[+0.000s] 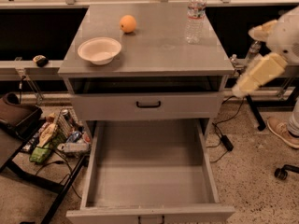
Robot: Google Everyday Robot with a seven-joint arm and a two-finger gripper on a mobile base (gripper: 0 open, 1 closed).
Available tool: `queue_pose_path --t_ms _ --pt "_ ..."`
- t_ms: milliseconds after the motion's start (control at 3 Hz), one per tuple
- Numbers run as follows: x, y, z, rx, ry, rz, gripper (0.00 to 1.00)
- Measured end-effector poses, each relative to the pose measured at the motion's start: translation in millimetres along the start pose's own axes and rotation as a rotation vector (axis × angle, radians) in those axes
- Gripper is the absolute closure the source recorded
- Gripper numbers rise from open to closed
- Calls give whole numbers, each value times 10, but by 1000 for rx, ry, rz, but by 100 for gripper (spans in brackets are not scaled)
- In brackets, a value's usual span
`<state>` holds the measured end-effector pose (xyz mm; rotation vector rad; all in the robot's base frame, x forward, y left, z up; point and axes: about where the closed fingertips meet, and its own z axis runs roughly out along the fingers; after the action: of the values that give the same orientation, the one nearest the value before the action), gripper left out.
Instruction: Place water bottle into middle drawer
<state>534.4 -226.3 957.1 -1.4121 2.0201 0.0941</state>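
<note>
The water bottle [195,15], clear with a white cap, stands upright at the back right of the grey cabinet top [154,55]. The middle drawer [149,181] is pulled far out below; its grey floor is bare. My gripper [243,56] is off the cabinet's right side, above the height of the top, at the end of my cream arm [259,71]. It is to the right of the bottle, nearer the front, and does not touch it.
An orange [127,23] and a white bowl [99,49] sit on the cabinet top to the left. A closed drawer front with a black handle [148,104] is above the open drawer. A cluttered rack [56,134] stands on the left, with cables on the floor to the right.
</note>
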Motion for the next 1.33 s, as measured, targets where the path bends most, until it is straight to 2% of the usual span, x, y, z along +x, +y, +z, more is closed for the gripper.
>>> queue_pose_path --t_ms 333,667,1000,1333 --pt "-279 -651 382 27 -216 41 0" --pt "-537 -1150 703 48 -422 82 0" --pt "-694 -1424 908 75 -569 116 0" --pt "-747 -1594 1028 114 -664 146 0"
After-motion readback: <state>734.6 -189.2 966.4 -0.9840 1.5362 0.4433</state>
